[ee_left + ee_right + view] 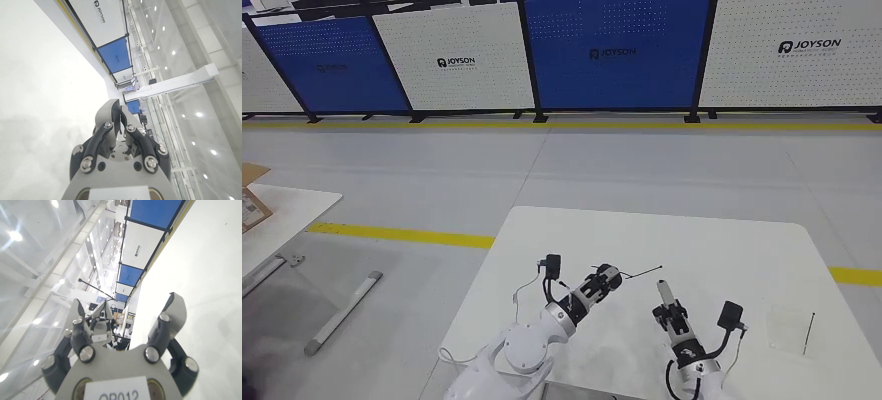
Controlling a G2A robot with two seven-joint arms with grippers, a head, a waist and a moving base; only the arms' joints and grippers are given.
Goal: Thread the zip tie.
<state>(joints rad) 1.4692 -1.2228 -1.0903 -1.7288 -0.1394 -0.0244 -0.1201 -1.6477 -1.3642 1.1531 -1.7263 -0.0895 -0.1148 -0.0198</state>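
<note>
The left claw (610,275) we see pinched shut on the black zip tie (640,271), which sticks out from it over the white counter (722,240) toward the right claw (663,290). That one we find spread wide and holding nothing, near the tie's far end.

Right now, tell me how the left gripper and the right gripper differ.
The left gripper has its fingers shut on the zip tie; the right gripper has its fingers spread, empty. The left gripper slants toward the right gripper, which slants left toward it. Both are over the white table.
</note>
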